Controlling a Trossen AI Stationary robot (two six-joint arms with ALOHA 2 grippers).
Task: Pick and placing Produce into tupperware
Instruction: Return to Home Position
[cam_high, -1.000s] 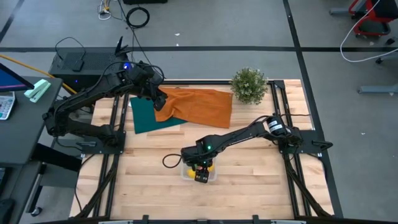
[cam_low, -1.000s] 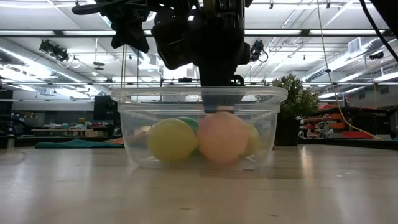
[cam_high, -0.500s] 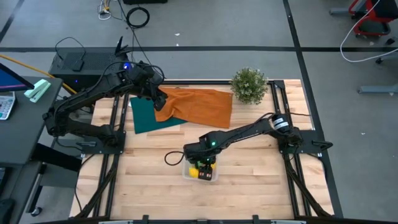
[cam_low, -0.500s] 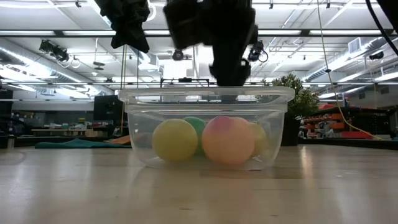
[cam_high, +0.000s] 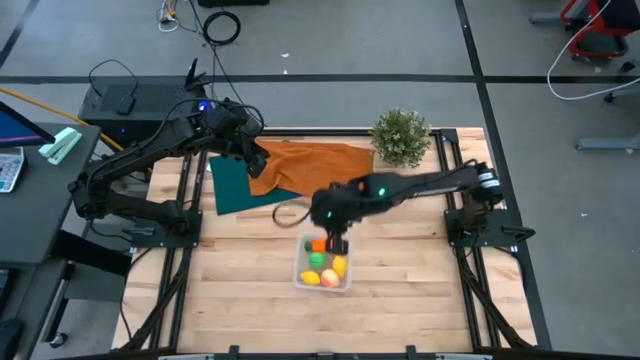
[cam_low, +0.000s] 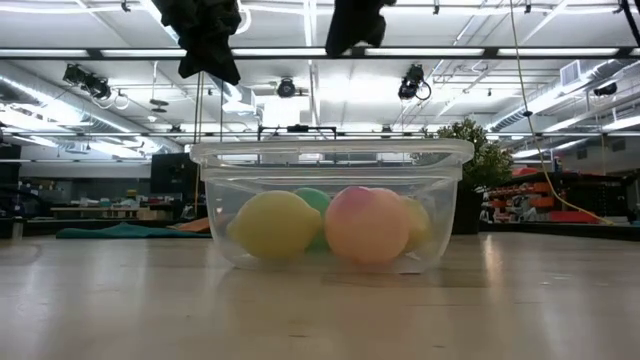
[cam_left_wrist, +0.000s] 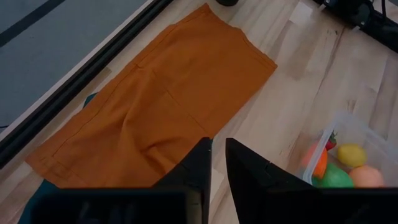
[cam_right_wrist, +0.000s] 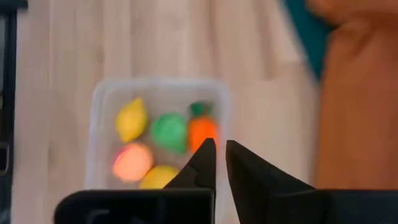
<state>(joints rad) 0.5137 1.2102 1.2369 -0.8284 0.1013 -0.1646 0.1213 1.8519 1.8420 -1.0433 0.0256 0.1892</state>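
The clear tupperware (cam_high: 322, 268) stands on the wooden table near its front middle. Inside lie the produce: an orange carrot (cam_right_wrist: 200, 132), a green round one (cam_right_wrist: 168, 130), two yellow lemons (cam_right_wrist: 131, 119) (cam_right_wrist: 157, 176) and a pale reddish apple (cam_right_wrist: 132, 159). In the low view a lemon (cam_low: 272, 225) and the apple (cam_low: 365, 225) rest on the tupperware's floor (cam_low: 330, 262). My right gripper (cam_high: 338, 243) (cam_right_wrist: 219, 149) hangs shut and empty above the tupperware's far rim. My left gripper (cam_high: 258, 165) (cam_left_wrist: 217, 152) is slightly open and empty above the orange cloth at the far left.
An orange cloth (cam_high: 315, 170) lies partly over a teal cloth (cam_high: 235, 188) at the back. A bushy potted plant (cam_high: 400, 137) stands at the far right. A dark cable loop (cam_high: 290, 212) hangs by my right arm. Bare wood lies left and right of the tupperware.
My right gripper has risen out of the tupperware and gone toward the far edge, now well above the rim. The tupperware has slid slightly toward the right edge, and the front lemon has rolled a little inside it.
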